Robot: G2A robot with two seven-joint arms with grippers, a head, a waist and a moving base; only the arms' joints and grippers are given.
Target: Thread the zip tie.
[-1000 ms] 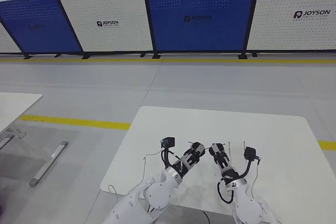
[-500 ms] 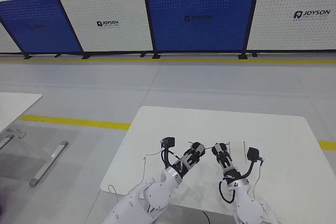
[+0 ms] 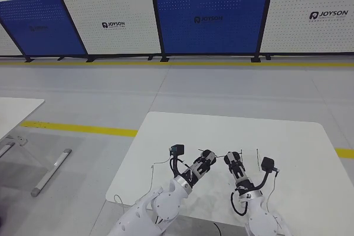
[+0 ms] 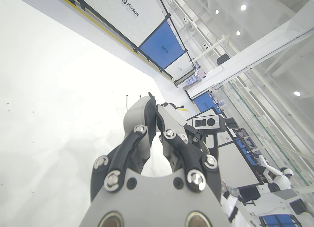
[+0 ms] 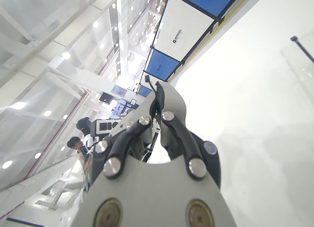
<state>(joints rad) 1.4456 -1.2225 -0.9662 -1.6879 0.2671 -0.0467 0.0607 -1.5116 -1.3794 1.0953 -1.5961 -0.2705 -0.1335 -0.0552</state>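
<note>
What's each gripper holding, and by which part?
The right gripper pinches the zip tie just below its head, which sticks out past the grip. The left gripper is shut; any hold there cannot be told.

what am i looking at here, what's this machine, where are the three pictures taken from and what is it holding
It is a two-armed robot working at a white table. The wide picture looks down from a camera above its arms. The other two come from a camera on each wrist, looking along that arm's jaws. The right arm has its jaws closed on a thin black plastic zip tie. The left arm has closed jaws too, near the right one's; whether they pinch the tie I cannot tell. More black zip ties lie on the table beyond.
</note>
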